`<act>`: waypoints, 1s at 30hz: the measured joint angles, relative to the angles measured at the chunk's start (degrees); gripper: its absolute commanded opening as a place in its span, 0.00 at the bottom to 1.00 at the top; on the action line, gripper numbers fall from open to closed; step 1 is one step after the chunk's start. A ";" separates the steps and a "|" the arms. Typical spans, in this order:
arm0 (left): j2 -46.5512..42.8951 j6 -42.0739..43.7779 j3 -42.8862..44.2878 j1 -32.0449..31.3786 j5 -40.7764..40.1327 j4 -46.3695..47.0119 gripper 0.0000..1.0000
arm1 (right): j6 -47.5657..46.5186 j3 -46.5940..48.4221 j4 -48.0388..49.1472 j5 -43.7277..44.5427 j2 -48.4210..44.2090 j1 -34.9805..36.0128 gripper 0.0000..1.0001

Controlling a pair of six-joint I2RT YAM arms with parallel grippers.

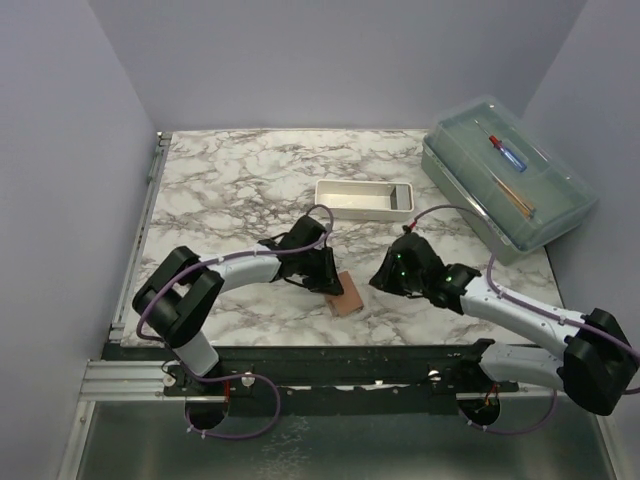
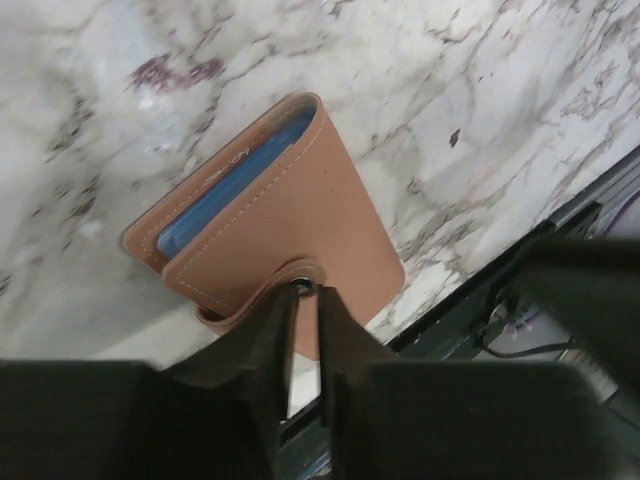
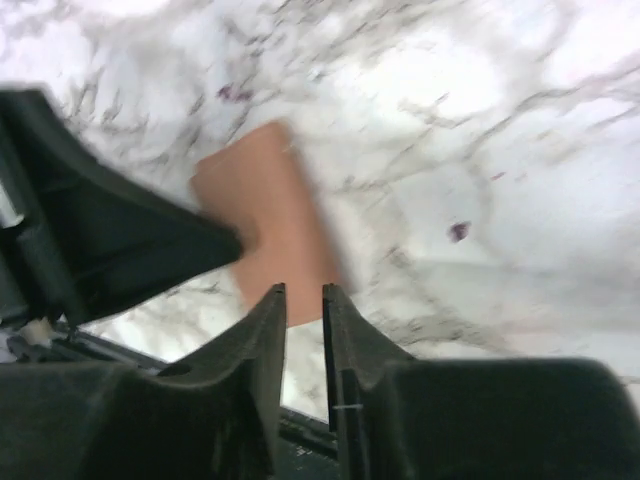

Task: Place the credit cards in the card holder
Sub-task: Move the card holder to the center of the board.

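The tan wallet [image 1: 347, 296] lies shut on the marble bench [image 1: 230, 180] near its front edge, between both arms. The left fingers [image 2: 290, 310] stand a crack apart, tips at its snap tab. The right fingers [image 3: 278, 302], barely parted, hover just beside it, holding nothing.

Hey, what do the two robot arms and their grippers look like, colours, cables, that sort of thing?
Both arms have black joint housings and pale grey links; the left arm and right arm each carry a looping purple cable. The left gripper and right gripper have flat, tapered black fingers. Small green lights glow on the right wrist.
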 measured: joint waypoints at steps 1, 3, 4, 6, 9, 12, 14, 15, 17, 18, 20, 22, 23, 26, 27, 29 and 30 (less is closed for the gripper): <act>-1.09 0.28 -0.55 0.94 1.20 -1.53 0.40 | -1.33 0.09 0.09 -0.94 -0.02 -2.19 0.37; -3.69 0.83 -1.53 2.78 3.19 -4.22 0.50 | -4.11 0.07 0.04 -4.28 0.46 -7.17 0.42; -4.94 1.03 -1.88 3.50 3.87 -5.53 0.54 | -5.84 0.07 0.33 -6.36 1.22 -9.51 0.45; -7.50 1.27 -2.56 5.25 5.14 -7.28 0.58 | -8.13 0.09 1.16 -9.99 3.10 -11.47 0.48; -10.97 1.40 -3.58 8.24 6.73 -8.85 0.61 | -11.17 0.09 2.91 -16.87 7.04 -12.09 0.55; -13.73 1.40 -6.05 10.60 6.99 -9.35 0.60 | -12.41 -0.11 6.40 -23.54 9.49 -12.13 0.54; -14.38 1.31 -8.09 11.32 6.99 -9.88 0.54 | -12.79 -0.20 9.57 -27.80 11.13 -12.13 0.52; -14.34 1.22 -9.07 11.52 6.99 -10.21 0.48 | -12.79 -0.33 11.37 -29.62 12.11 -12.13 0.48; -14.01 1.14 -10.56 11.78 7.02 -10.12 0.40 | -12.57 -1.25 15.28 -32.65 14.16 -12.13 0.35; -13.75 0.98 -11.37 11.87 7.08 -9.73 0.34 | -12.20 -2.08 17.35 -33.94 15.21 -12.13 0.29; -12.20 0.70 -12.39 11.98 7.39 -8.11 0.25 | -11.06 -3.96 20.87 -35.80 17.09 -12.13 0.26; -9.68 0.70 -12.39 12.02 7.74 -5.97 0.18 | -9.09 -5.79 24.15 -36.59 18.75 -11.61 0.25; -7.76 0.39 -11.91 12.02 8.22 -5.05 0.17 | -7.96 -6.54 25.57 -36.65 19.52 -11.23 0.23; -2.78 0.79 -8.48 12.04 10.01 -2.84 0.15 | -4.98 -7.37 28.79 -36.94 21.24 -8.39 0.22; -1.36 1.01 -6.84 12.04 10.01 -2.27 0.15 | -4.15 -7.39 29.44 -37.05 21.46 -7.45 0.22; 1.92 1.70 -2.73 11.82 9.79 -1.14 0.15 | -2.99 -7.37 30.80 -37.22 21.46 -6.27 0.22; 3.10 2.12 -1.09 11.56 9.75 -0.66 0.15 | -2.58 -7.37 31.32 -37.31 21.29 -5.88 0.22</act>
